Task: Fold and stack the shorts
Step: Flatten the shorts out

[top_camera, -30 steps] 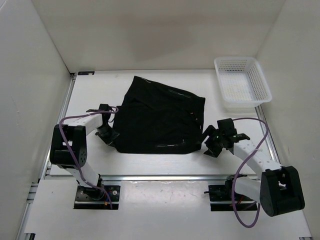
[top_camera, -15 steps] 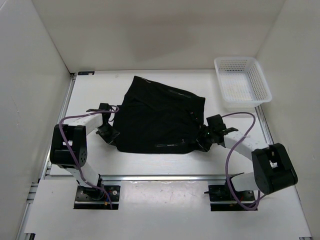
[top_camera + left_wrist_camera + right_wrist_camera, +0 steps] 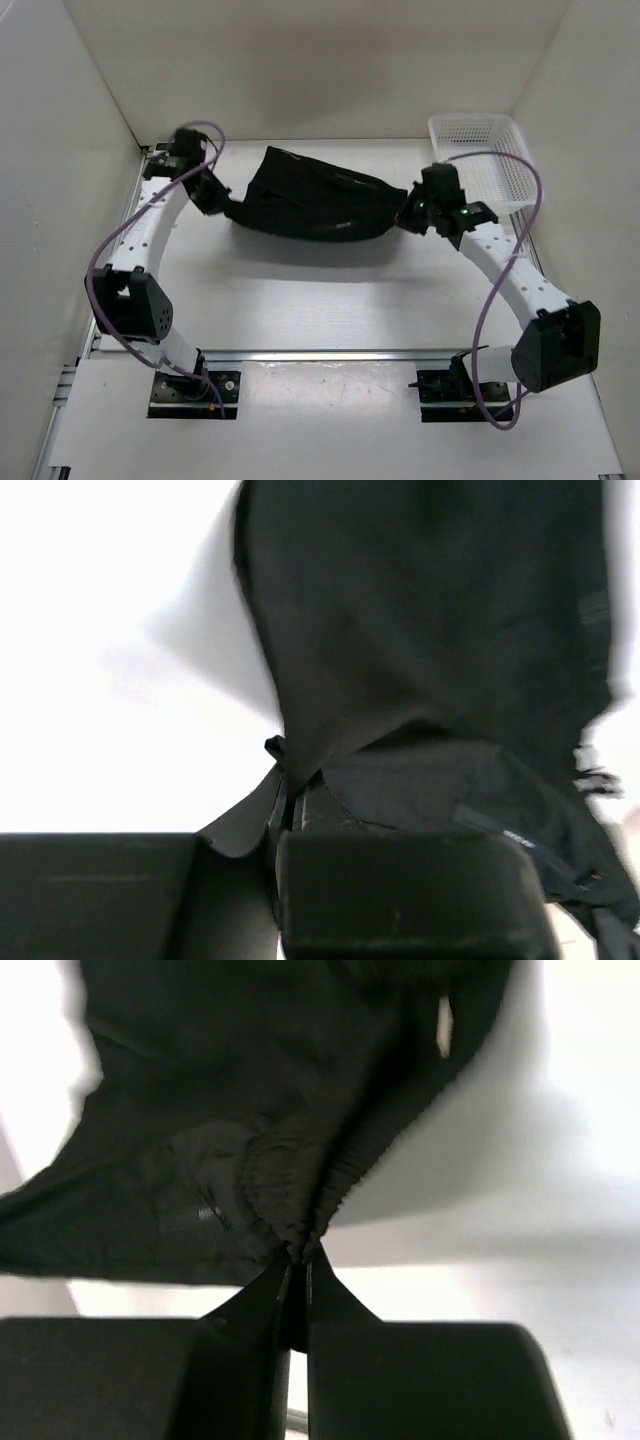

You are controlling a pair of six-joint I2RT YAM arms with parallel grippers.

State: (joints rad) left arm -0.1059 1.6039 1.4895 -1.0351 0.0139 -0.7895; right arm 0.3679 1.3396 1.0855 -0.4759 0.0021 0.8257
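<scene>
Black soft fabric shorts [image 3: 315, 205] hang bunched into a sagging band, lifted above the white counter [image 3: 300, 300]. The left fingers [image 3: 250, 830] clamp one edge; the right fingers [image 3: 262, 1300] clamp the opposite puckered edge.

Plain black shorts [image 3: 310, 205], white mesh basket [image 3: 475, 120], white table [image 3: 300, 290], white arms [image 3: 150, 228] with black joints, purple cables [image 3: 476, 335]

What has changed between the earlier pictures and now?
The right fingers closed on the right end of the shorts; the left fingers already held the left end. Both arms swung toward the far side, lifting the shorts, which now hang bunched between them. The basket did not move.
</scene>
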